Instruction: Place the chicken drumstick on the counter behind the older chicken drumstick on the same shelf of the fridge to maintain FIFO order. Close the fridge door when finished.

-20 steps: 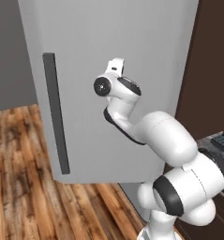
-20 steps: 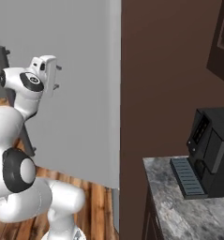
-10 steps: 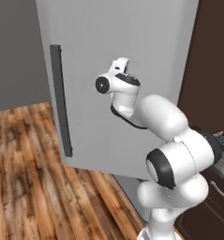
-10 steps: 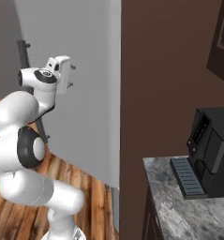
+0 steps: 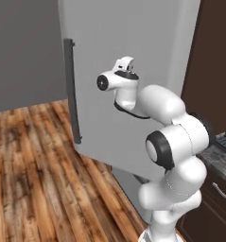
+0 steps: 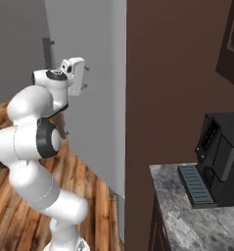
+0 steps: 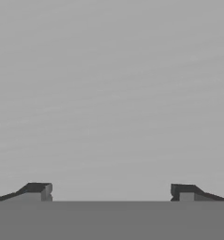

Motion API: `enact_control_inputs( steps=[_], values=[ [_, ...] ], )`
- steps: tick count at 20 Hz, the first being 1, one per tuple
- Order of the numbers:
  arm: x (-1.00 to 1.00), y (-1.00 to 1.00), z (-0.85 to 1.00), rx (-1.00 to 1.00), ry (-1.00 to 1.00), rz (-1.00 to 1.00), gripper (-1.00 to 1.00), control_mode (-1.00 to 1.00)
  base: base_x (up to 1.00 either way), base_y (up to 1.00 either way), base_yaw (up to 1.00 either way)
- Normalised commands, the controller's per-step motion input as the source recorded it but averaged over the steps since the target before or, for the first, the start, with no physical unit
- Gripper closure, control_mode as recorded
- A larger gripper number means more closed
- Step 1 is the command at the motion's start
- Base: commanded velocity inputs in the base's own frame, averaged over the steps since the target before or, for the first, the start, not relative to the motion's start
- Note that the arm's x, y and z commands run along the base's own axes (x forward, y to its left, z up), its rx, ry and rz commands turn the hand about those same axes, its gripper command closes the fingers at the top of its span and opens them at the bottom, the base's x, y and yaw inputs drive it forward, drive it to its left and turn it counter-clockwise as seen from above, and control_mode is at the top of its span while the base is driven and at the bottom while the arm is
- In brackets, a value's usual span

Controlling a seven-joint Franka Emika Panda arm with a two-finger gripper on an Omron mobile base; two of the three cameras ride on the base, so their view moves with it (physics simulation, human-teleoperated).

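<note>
Fridge door flat smooth grey, pincer spread

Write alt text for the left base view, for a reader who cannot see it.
A white robot arm reaches its gripper up against the flat grey fridge door, to the right of the door's long dark vertical handle. Wooden floor lies at lower left, and dark brown cabinets stand at right.

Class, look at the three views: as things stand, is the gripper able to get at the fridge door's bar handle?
Probably yes. The gripper is open and faces the flat grey fridge door. The bar handle runs down the door's edge beside the hand, and nothing shows between them; it would still need to shift sideways.
</note>
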Motion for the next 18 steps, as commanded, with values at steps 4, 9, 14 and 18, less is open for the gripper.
enact_control_inputs(
  steps=[4,9,14,18],
  values=[
    [0.40,-0.47,-0.06,0.00,-0.03,-0.10,-1.00,-1.00,0.00,0.00,0.00],
    [0.34,-0.52,-0.05,0.00,-0.03,-0.10,-1.00,-1.00,0.00,0.00,0.00],
    [0.26,-0.62,-0.06,0.01,-0.03,-0.10,-1.00,-1.00,0.00,0.00,0.00],
    [0.08,-0.75,-0.09,0.04,-0.04,-0.08,-1.00,-1.00,0.00,0.00,0.00]
  ],
)
